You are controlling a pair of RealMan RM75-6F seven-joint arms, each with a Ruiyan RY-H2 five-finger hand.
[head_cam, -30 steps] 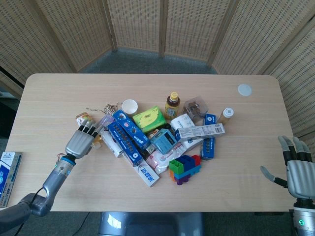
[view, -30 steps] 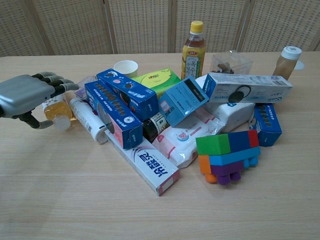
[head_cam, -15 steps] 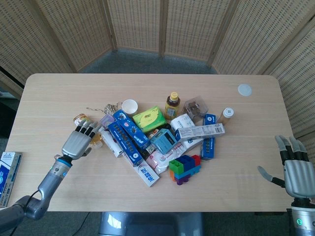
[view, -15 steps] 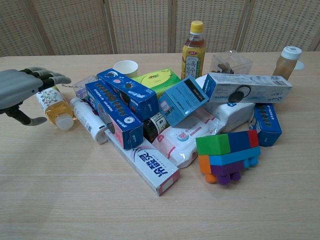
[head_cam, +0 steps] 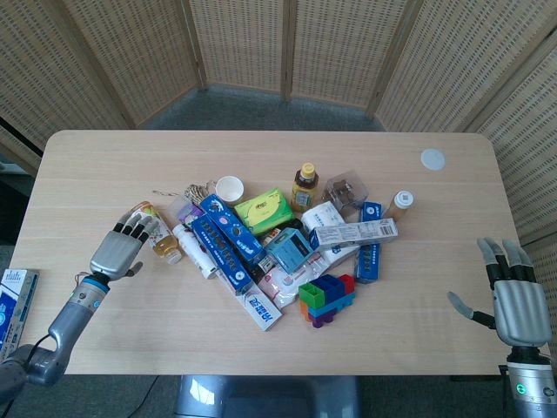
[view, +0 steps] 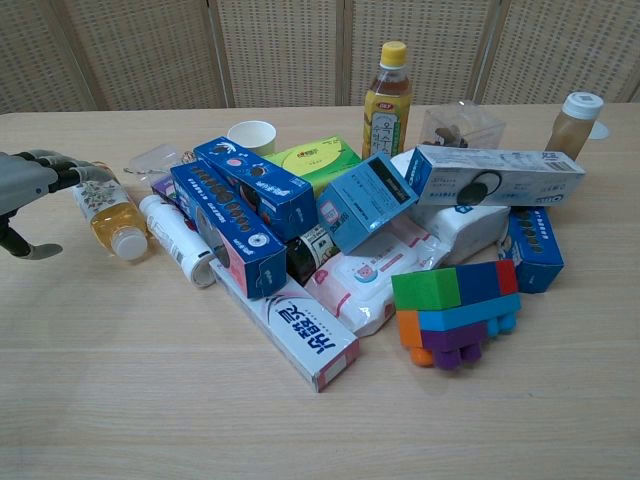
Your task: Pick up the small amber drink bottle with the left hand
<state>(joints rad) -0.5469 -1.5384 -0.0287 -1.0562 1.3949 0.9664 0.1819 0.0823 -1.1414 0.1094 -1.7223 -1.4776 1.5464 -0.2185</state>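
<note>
My left hand (head_cam: 118, 250) has drifted left off the amber bottle (head_cam: 156, 229), fingers apart, empty. The bottle lies on its side at the pile's left edge, beside the white tube (view: 180, 240). Fingertip contact unclear. Risk: a nudge rolls it away.

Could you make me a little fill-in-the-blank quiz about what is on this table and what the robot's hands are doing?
1. The small amber drink bottle lies on its ____ beside the left hand.
2. The tall bottle standing behind the pile has a ____ cap.
3. The right hand holds ____.
4. The top layer of the toy block stack is green and ____.

Missing words: side; yellow; nothing; blue
</note>
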